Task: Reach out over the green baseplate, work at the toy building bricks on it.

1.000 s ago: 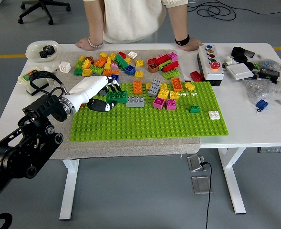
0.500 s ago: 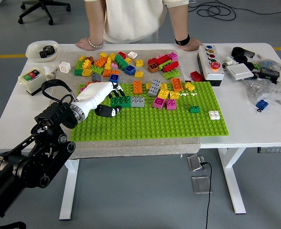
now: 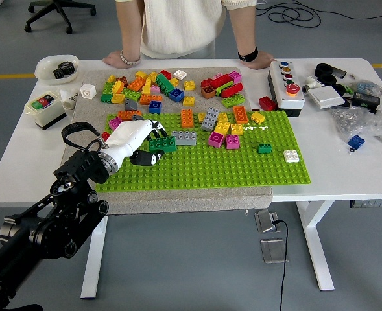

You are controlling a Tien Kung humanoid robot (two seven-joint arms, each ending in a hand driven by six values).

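The green baseplate [image 3: 242, 168] lies on a grey mat in the middle of the table. My left hand [image 3: 150, 149], white with black fingers, reaches over its left part. Its fingers curl over a dark green brick [image 3: 165, 144], with the thumb on the near side. A grey brick [image 3: 185, 137] stands just right of that brick, close to it. Further right on the plate are an orange brick [image 3: 187, 118], a cluster of yellow, grey and magenta bricks [image 3: 222, 131] and a small green brick [image 3: 264, 148]. My right arm is out of view.
Loose bricks [image 3: 145, 87] are piled on the mat behind the plate. A white brick [image 3: 291, 155] lies on the plate near its right edge. A button box [image 3: 288, 84], a switch box [image 3: 45, 107] and a bowl [image 3: 56, 68] flank it. A person rests both hands [image 3: 116, 59] on the far edge.
My left arm has lowered a little. The dark green brick came along under the fingers, away from the grey brick's row.
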